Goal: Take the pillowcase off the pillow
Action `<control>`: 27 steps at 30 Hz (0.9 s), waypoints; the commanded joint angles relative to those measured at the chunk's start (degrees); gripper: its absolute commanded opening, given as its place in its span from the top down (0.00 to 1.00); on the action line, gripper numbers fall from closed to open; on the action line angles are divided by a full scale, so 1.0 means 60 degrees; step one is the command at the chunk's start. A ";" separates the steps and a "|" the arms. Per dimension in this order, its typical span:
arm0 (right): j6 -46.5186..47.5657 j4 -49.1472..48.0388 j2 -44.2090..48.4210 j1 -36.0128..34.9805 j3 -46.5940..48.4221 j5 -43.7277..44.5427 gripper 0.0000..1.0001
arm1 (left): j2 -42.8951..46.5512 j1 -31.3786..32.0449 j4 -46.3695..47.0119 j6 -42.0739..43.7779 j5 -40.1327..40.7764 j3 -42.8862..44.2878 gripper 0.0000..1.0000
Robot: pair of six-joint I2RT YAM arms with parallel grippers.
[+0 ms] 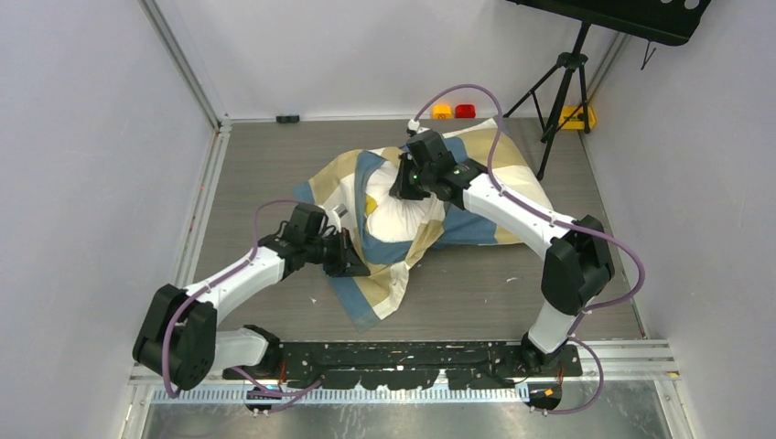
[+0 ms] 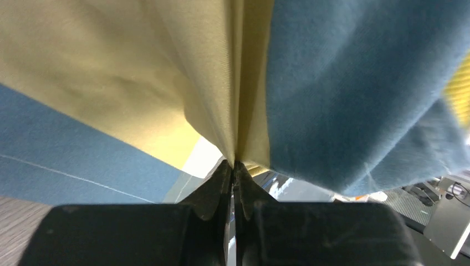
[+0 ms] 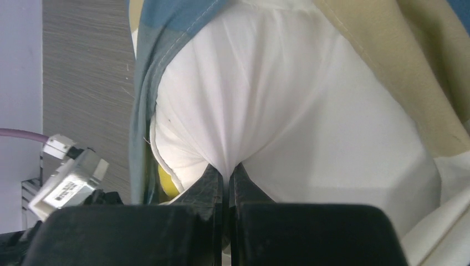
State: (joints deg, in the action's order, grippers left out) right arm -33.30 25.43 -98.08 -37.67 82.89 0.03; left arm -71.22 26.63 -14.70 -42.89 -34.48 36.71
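Note:
The blue, tan and white checked pillowcase (image 1: 389, 265) lies bunched in the middle of the table, its open end pulled back around the cream-white pillow (image 1: 400, 216), whose end bulges out. My left gripper (image 1: 355, 262) is shut on a fold of the pillowcase (image 2: 221, 105) at its near left side. My right gripper (image 1: 404, 189) is shut on a pinch of the pillow's white fabric (image 3: 266, 94) at its exposed end; a bit of yellow piping (image 3: 165, 183) shows beside the fingers. The rest of the pillow is hidden inside the pillowcase (image 3: 388, 66).
The grey wood-grain table (image 1: 265, 165) is walled left, back and right. A black tripod (image 1: 560, 91) stands at the back right by yellow (image 1: 442, 112) and red (image 1: 466, 111) blocks. A small black object (image 1: 287, 118) lies at the back edge.

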 commanded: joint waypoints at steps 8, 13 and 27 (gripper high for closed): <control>-0.0466 -0.1159 0.1295 0.0658 0.1090 -0.0350 1.00 | -0.0377 0.0110 -0.0625 0.0541 0.1146 -0.0760 1.00; -0.0137 -0.0276 0.2021 0.0792 0.1301 -0.0728 1.00 | -0.0618 -0.0476 0.0082 0.0142 0.1259 -0.1002 1.00; 0.0549 0.0694 0.3602 0.1224 0.0013 -0.1410 1.00 | 0.0734 -0.1386 -0.1452 0.1084 0.4272 0.0157 1.00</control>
State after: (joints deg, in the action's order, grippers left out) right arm -31.14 37.52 -80.25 -32.10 83.29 -7.66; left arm -68.66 18.90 -12.47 -41.41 -18.35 34.76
